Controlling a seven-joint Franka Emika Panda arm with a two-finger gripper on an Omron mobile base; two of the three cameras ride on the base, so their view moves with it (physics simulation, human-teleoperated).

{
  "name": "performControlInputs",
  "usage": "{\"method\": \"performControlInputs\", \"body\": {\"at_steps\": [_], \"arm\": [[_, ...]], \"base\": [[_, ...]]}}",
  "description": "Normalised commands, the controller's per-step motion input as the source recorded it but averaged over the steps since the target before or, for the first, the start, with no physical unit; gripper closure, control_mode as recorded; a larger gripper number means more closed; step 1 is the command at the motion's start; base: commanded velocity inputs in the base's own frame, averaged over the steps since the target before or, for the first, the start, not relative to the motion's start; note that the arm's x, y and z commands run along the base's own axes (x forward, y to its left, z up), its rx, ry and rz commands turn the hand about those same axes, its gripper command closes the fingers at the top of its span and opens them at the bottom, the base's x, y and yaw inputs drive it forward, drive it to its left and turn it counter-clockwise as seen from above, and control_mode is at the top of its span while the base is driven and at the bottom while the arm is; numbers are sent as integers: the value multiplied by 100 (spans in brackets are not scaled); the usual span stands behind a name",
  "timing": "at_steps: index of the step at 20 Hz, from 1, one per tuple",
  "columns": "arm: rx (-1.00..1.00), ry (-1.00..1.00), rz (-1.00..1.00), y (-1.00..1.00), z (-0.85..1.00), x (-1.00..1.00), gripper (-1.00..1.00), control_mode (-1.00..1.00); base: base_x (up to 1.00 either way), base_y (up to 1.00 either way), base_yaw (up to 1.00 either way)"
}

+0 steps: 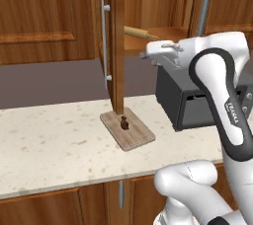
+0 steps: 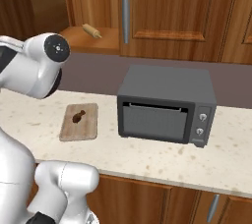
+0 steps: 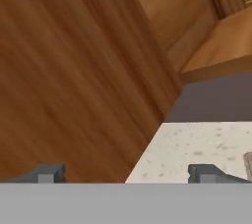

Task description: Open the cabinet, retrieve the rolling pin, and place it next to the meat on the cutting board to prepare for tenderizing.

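The cabinet door (image 1: 117, 46) stands swung open, edge-on, with its grey bar handle (image 1: 104, 41) on the left. On the wooden shelf (image 2: 93, 40) inside lies the rolling pin (image 1: 138, 32) (image 2: 91, 31). The cutting board (image 1: 127, 130) (image 2: 79, 122) rests on the counter below, with the small dark meat (image 1: 124, 124) (image 2: 78, 116) on it. My gripper (image 3: 127, 174) is open with nothing between its fingers. It hangs close to the door's inner face (image 3: 74, 70), above the counter, to the right of the door and in front of the shelf.
A dark grey oven (image 2: 167, 105) stands on the speckled counter (image 1: 49, 140) right of the board. Closed cabinet doors line the wall, one with a long grey handle (image 2: 125, 12). My arm's elbow (image 2: 37, 63) fills the left side.
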Motion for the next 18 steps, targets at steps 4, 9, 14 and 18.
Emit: {"method": "performControlInputs", "body": {"at_steps": [4, 9, 14, 18], "arm": [[-15, -19, -19, -66, 25, 0, -100, -100], [-17, -19, -25, -63, 19, -1, -100, -100], [-19, -21, -27, -61, 13, -5, -100, -100], [-21, -26, -28, -61, 17, -16, -100, -100]], "base": [[0, 0, 0], [0, 0, 0], [0, 0, 0], [0, 0, 0]]}}
